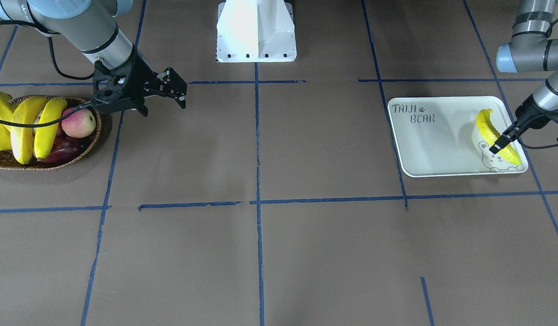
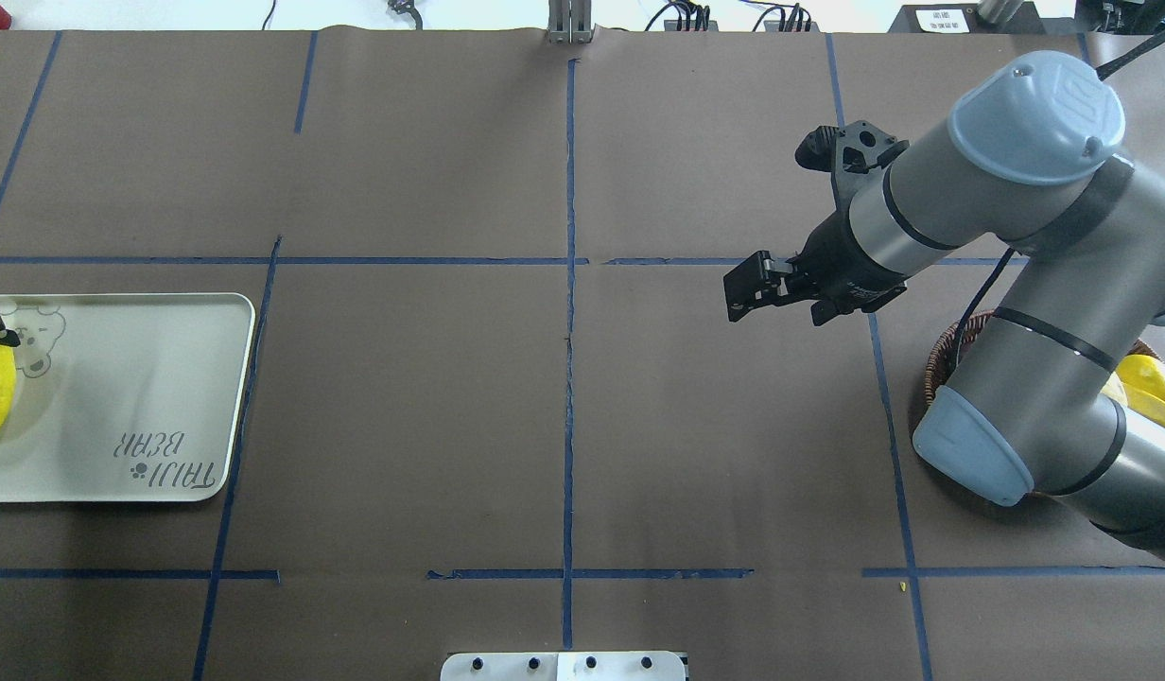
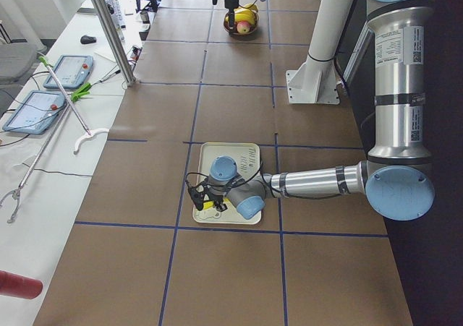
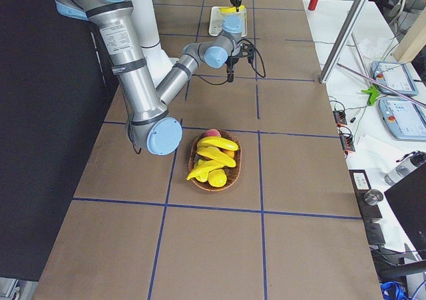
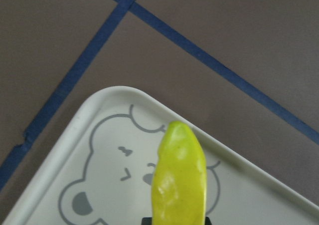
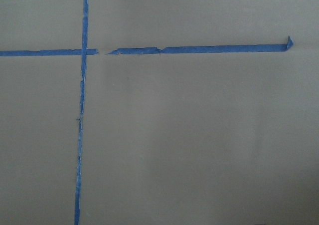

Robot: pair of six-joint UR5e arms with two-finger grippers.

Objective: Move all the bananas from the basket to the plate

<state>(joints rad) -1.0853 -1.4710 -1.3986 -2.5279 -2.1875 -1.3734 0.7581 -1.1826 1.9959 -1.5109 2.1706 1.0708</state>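
Note:
A glossy yellow banana [image 1: 487, 127] slants across the bear drawing at the end of the cream plate [image 1: 433, 145]. My left gripper [image 1: 501, 142] is opening around its middle. The left wrist view shows the banana [image 5: 179, 180] jutting forward over the plate [image 5: 99, 135]; I cannot tell whether it rests on the plate. Several more bananas [image 1: 25, 127] lie in the brown wicker basket [image 1: 95, 140] at the other end of the table. My right gripper [image 1: 177, 88] hangs open and empty over bare table just beside the basket. In the overhead view the right arm hides most of the basket [image 2: 937, 359].
A pink-red apple [image 1: 78, 122] and a dark red fruit [image 1: 64, 149] share the basket with the bananas. The white robot pedestal [image 1: 256, 31] stands at the table's robot side. Blue tape lines [image 1: 257, 136] grid the brown table between basket and plate.

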